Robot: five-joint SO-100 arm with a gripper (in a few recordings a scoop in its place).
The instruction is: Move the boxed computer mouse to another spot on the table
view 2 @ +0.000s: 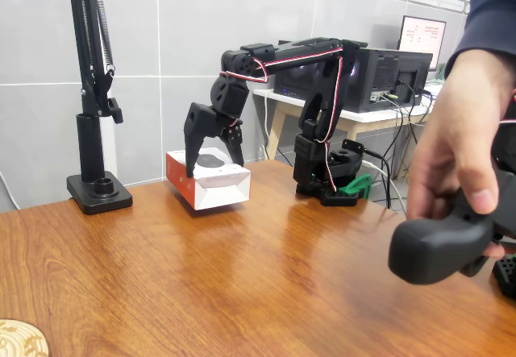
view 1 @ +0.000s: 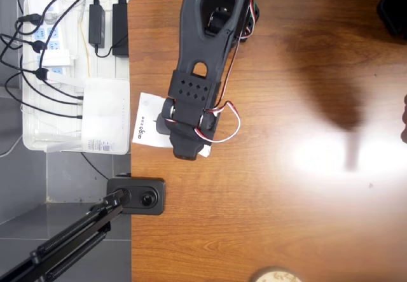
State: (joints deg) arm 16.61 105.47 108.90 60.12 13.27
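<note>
1. I see one bench (view 2: 266, 284), a glossy brown wood-grain top, carrying everything I'm working with.
2. One black arm (view 2: 322, 107) stands on the far side of the bench in the fixed view and reaches over toward the wall.
3. One boxed computer mouse (view 2: 211, 181) is held slightly off the bench near its edge; it is white on top with an orange-red side. In the overhead view the arm covers most of the box (view 1: 147, 129), leaving its white end with small logo text showing.
4. One claw (view 2: 215, 154) sits directly over that box, pointing down. Its two fingers are spread apart, straddling the top of the box, one toward the near side and one toward the far side. The tips are down at the box's sides; it looks clamped rather than released.
5. One black stand base (view 2: 99, 191) rests on the bench just beside the box.
</note>
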